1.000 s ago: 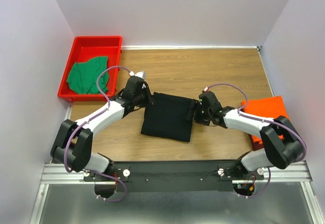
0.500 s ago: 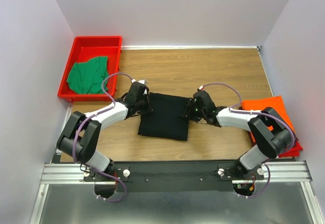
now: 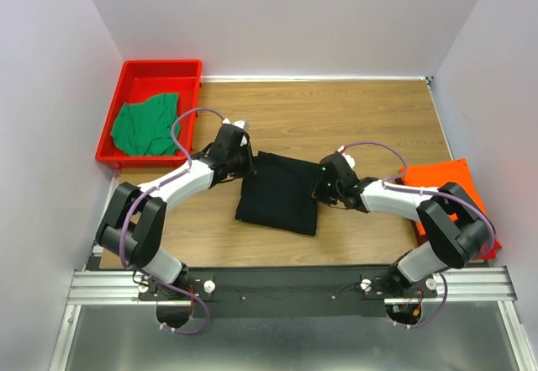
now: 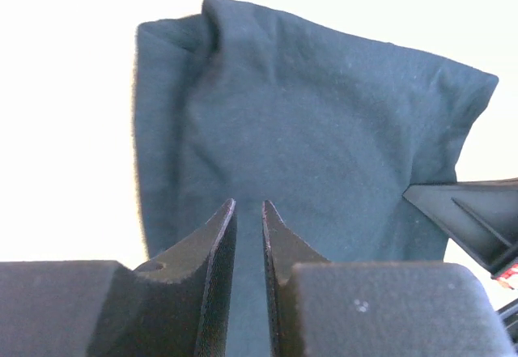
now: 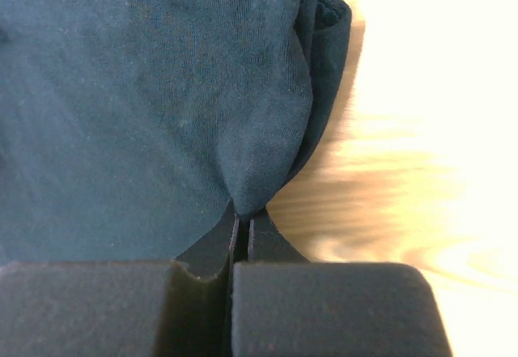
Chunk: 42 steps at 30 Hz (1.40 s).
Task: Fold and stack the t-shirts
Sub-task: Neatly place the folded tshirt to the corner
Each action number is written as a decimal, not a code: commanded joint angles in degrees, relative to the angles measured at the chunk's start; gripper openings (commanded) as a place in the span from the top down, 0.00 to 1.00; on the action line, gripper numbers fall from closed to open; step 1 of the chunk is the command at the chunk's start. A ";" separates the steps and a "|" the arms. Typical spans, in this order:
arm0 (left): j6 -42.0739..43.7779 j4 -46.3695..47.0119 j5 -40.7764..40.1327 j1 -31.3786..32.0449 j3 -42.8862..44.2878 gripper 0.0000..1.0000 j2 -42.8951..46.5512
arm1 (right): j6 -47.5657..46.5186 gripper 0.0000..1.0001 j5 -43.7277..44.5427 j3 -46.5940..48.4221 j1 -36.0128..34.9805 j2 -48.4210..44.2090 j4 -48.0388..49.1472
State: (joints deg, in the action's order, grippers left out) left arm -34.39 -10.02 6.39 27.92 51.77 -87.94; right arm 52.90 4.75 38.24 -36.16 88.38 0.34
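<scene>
A folded black t-shirt [image 3: 277,194] lies mid-table. My left gripper [image 3: 250,165] sits at its upper left corner; in the left wrist view its jaws [image 4: 248,203] stand narrowly apart with the black cloth [image 4: 307,122] below them, holding nothing. My right gripper [image 3: 319,188] is at the shirt's right edge. In the right wrist view it [image 5: 243,215] is shut on a pinched fold of the black cloth [image 5: 121,106]. An orange t-shirt [image 3: 441,179] lies folded at the right edge, partly under the right arm. A green t-shirt [image 3: 147,125] is bunched in the tray.
The red plastic tray [image 3: 160,66] stands at the back left corner against the walls. White walls close the table on the left, back and right. Bare wooden tabletop [image 3: 336,119] lies behind the black shirt.
My right gripper has closed on the black shirt's right edge. The shirt slid a little left, then back right, with both grippers at its edges.
</scene>
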 commanded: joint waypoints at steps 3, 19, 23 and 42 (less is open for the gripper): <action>3.36 -5.00 -1.12 -0.06 5.09 0.74 2.69 | 4.57 1.00 13.35 0.96 -0.05 -3.39 -12.99; 7.32 -10.37 -0.94 -0.50 11.60 0.74 3.30 | 7.38 1.00 28.36 31.09 9.33 11.02 -44.77; 7.50 -9.84 -0.86 -0.59 10.90 0.75 3.39 | 8.44 1.00 31.10 40.06 14.79 13.75 -53.24; 7.59 -8.52 2.13 -0.68 10.28 0.75 2.77 | 12.06 1.00 40.33 60.11 33.87 13.85 -76.98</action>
State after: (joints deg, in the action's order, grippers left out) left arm -27.66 -19.38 6.79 27.44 62.24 -86.04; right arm 64.90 40.32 98.19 -5.63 107.26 -72.31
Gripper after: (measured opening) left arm 0.254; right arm 0.015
